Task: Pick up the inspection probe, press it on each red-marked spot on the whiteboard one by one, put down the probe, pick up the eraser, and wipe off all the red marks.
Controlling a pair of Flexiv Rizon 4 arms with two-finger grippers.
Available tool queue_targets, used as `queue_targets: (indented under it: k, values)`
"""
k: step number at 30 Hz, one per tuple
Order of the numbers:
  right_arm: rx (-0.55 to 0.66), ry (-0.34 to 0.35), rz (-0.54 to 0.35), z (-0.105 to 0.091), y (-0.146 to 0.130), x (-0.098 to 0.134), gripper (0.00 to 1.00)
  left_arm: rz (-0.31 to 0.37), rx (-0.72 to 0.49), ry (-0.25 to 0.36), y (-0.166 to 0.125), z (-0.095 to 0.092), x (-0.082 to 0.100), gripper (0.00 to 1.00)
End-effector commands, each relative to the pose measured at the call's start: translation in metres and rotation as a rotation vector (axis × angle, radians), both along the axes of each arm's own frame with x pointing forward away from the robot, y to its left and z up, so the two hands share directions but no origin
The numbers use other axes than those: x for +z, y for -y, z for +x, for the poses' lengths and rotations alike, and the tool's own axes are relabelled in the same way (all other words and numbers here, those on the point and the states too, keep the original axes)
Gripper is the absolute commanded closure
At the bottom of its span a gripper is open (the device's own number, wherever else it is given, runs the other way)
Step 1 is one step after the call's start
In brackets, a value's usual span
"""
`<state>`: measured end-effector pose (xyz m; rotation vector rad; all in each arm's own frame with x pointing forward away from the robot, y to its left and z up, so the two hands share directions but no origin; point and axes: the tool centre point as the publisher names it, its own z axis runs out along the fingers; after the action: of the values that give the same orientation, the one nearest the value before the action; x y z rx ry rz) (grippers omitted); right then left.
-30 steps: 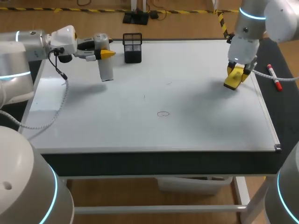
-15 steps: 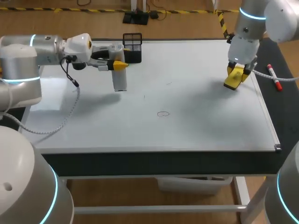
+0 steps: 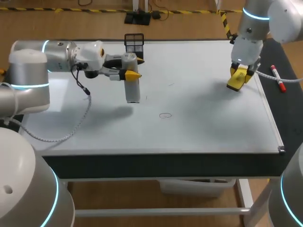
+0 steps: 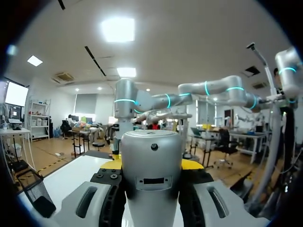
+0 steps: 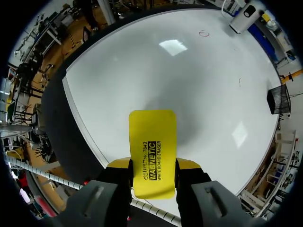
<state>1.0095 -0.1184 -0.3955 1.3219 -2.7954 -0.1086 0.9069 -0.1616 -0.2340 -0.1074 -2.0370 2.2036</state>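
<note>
The inspection probe [image 3: 133,85], a silver-white cylinder, hangs upright over the whiteboard [image 3: 199,123] with my left gripper [image 3: 129,74] shut on it. In the left wrist view the probe [image 4: 151,161] fills the space between the fingers. A small circle mark [image 3: 165,115] lies to the probe's right, nearer the front; two faint short marks [image 3: 146,98] are close by. My right gripper [image 3: 238,75] is at the board's right edge, shut on the yellow eraser [image 3: 236,79]. From the right wrist the eraser [image 5: 152,151] sticks out over the board, and the circle mark [image 5: 204,33] is far ahead.
A black mesh holder [image 3: 134,46] stands at the board's back edge, behind the probe. A red-capped marker [image 3: 278,79] lies on the dark table strip right of the board, beside my right gripper. The board's raised frame runs along the front edge [image 3: 156,152].
My left arm has carried the probe rightwards and nearer the front, from the back left toward the board's middle. The right arm and eraser have not moved.
</note>
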Motion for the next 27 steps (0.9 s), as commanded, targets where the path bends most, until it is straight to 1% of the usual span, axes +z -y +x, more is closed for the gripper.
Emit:
queue_targets:
  k: [1,5,12,14,18,23,27]
  values:
    - [0.002,0.000,-0.004,0.000,0.001,0.001,1.00,-0.011,-0.025,-0.006,0.014,-0.009,-0.002,1.00]
    - [0.002,0.000,-0.004,0.000,0.001,0.001,1.00,-0.023,-0.056,-0.015,0.021,-0.017,-0.005,1.00]
    - [0.002,0.000,-0.004,0.000,0.001,0.001,1.00,-0.017,-0.106,-0.034,0.040,-0.027,-0.017,1.00]
    - [0.002,0.000,-0.004,0.000,0.001,0.001,1.00,-0.030,-0.128,-0.037,0.046,-0.029,-0.018,1.00]
    - [0.002,0.000,-0.004,0.000,0.001,0.001,1.00,-0.037,-0.149,-0.026,0.055,-0.032,-0.016,1.00]
    - [0.002,0.000,-0.004,0.000,0.001,0.001,1.00,-0.040,-0.188,-0.019,0.069,-0.035,-0.019,1.00]
    - [0.002,0.000,-0.004,0.000,0.001,0.001,1.00,-0.049,-0.214,-0.011,0.078,-0.034,-0.020,1.00]
